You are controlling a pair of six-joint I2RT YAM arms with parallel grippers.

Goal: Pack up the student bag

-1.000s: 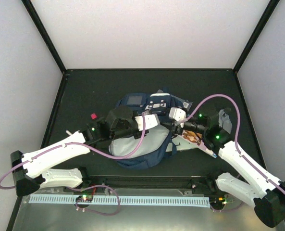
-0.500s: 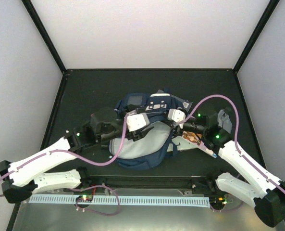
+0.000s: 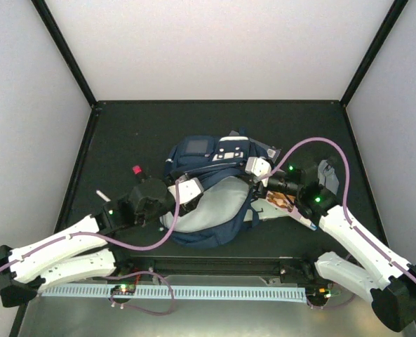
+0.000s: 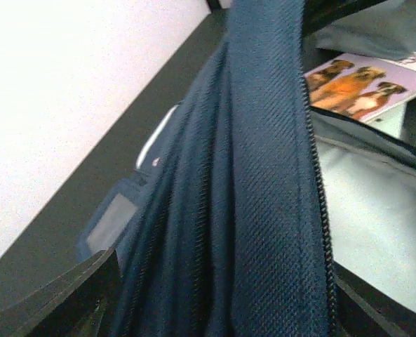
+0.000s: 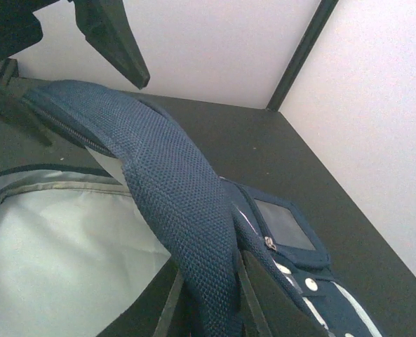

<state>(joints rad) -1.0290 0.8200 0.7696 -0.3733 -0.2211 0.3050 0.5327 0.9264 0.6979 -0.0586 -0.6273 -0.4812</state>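
Note:
The student bag [image 3: 195,150], navy with white stripes, lies mid-table with its mouth open and its pale grey lining [image 3: 218,203] showing. My right gripper [image 3: 254,170] is at the mouth's right side, shut on a raised fold of the navy rim [image 5: 186,210]. My left gripper [image 3: 189,189] stands open at the mouth's left edge. In the left wrist view the bag's navy fabric [image 4: 264,210] fills the wide gap between the fingers [image 4: 67,302]. A book with dogs on its cover [image 4: 355,84] lies beside the bag, under my right arm.
A small red object [image 3: 136,170] and a white stick [image 3: 102,195] lie left of the bag. A small grey pouch [image 3: 328,170] sits at the right, behind my right arm. Black frame posts and white walls enclose the dark table [image 3: 137,133].
My left gripper let go of the bag, opened and drew back toward the near left. My right gripper closed on the bag's rim.

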